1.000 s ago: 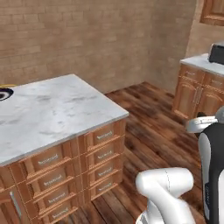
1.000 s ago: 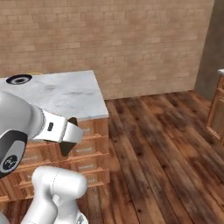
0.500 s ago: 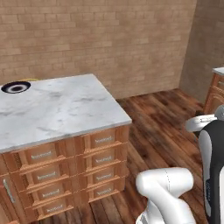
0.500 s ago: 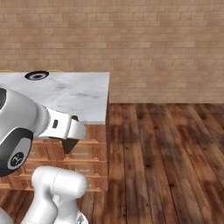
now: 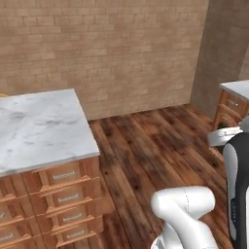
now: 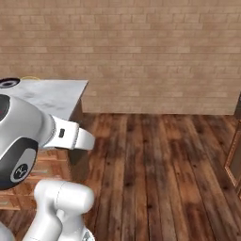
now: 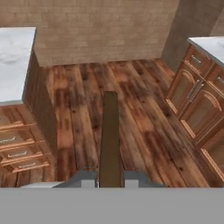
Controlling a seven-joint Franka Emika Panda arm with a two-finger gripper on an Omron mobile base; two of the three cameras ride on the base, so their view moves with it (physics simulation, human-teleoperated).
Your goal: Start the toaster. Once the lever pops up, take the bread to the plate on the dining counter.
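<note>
With bread [image 7: 109, 138] edge-on between gripper [image 7: 110, 175] fingers, plate [image 6: 9, 83] on dining counter [image 5: 39, 124].

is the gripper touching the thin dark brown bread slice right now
Touching. In the hand view the thin dark brown bread slice stands edge-on, rising from between the gripper fingertips with no gap visible at its base.

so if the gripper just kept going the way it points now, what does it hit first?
Probably the wood floor. The gripper, shut on the bread, points down and forward over open floor between the dining counter and the cabinets. Depth is unclear; nothing nearer shows in that line.
</note>
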